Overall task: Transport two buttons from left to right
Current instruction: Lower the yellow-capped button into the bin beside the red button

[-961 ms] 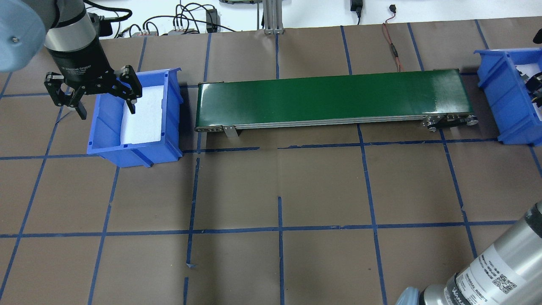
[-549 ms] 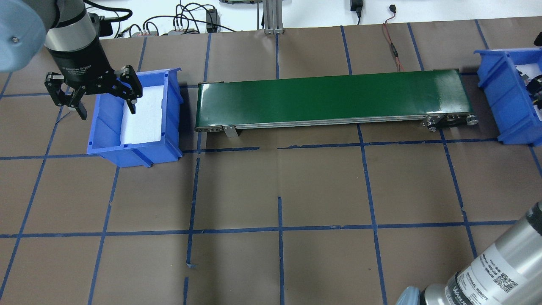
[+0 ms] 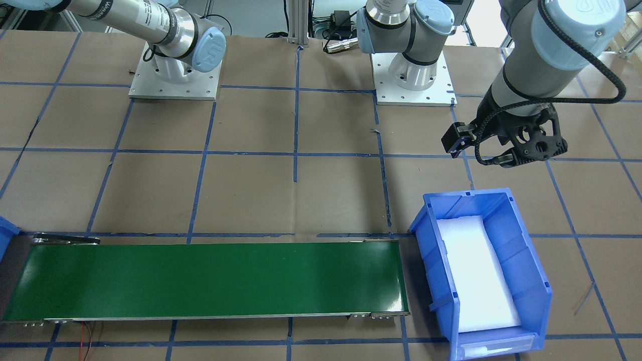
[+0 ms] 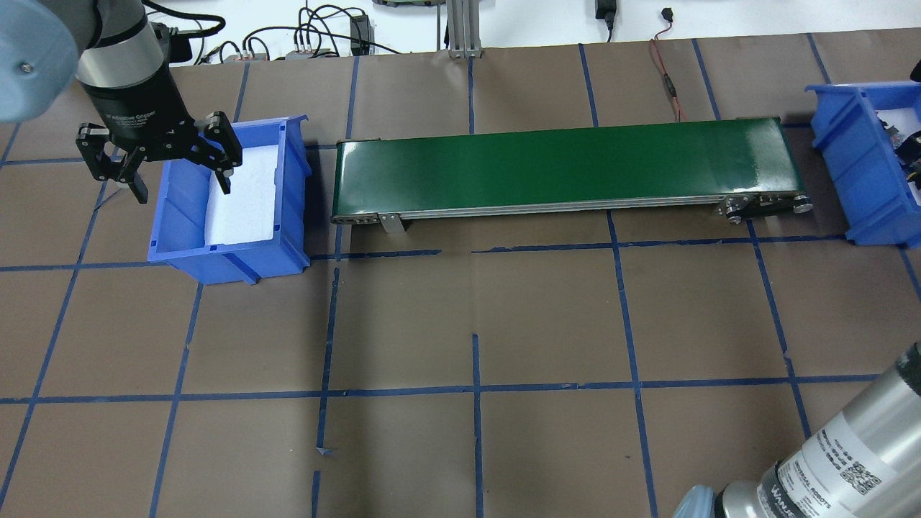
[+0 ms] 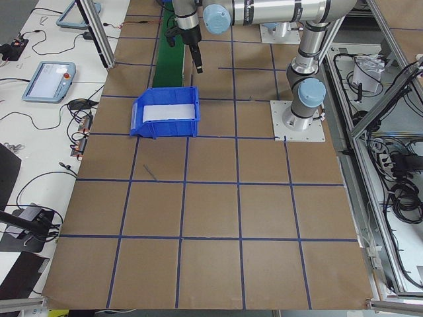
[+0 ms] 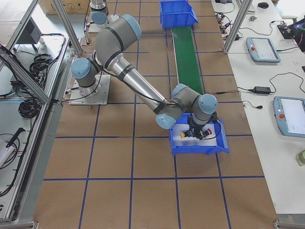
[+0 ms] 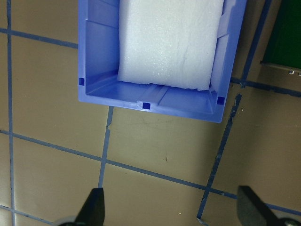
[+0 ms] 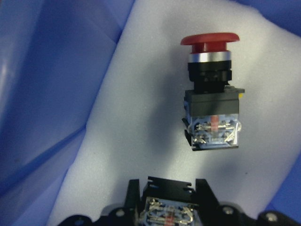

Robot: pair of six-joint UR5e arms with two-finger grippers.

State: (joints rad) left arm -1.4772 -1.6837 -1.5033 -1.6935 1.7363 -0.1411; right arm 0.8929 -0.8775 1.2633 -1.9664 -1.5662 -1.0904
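Note:
The red button (image 8: 211, 94) lies on its side on the white foam of the right blue bin (image 4: 849, 165), and shows as a red spot (image 6: 208, 132) from the side. My right gripper (image 6: 198, 133) is low inside that bin, shut on the blocky body of the yellow button (image 8: 167, 212). Its yellow cap (image 6: 183, 135) shows only in the exterior right view. My left gripper (image 4: 180, 185) hangs open with nothing between its fingers, over the robot-side edge of the left blue bin (image 4: 180, 216), which holds only white foam (image 7: 169, 42).
A green conveyor belt (image 4: 561, 165) with nothing on it runs between the two bins. Brown paper with a blue tape grid covers the table. Cables lie along the far edge (image 4: 316, 36). The right arm's forearm (image 4: 835, 453) crosses the near right corner.
The right forearm has slid slightly toward the near right corner, and the gripper's dark parts in the right bin have shifted a little. The left arm has stayed still.

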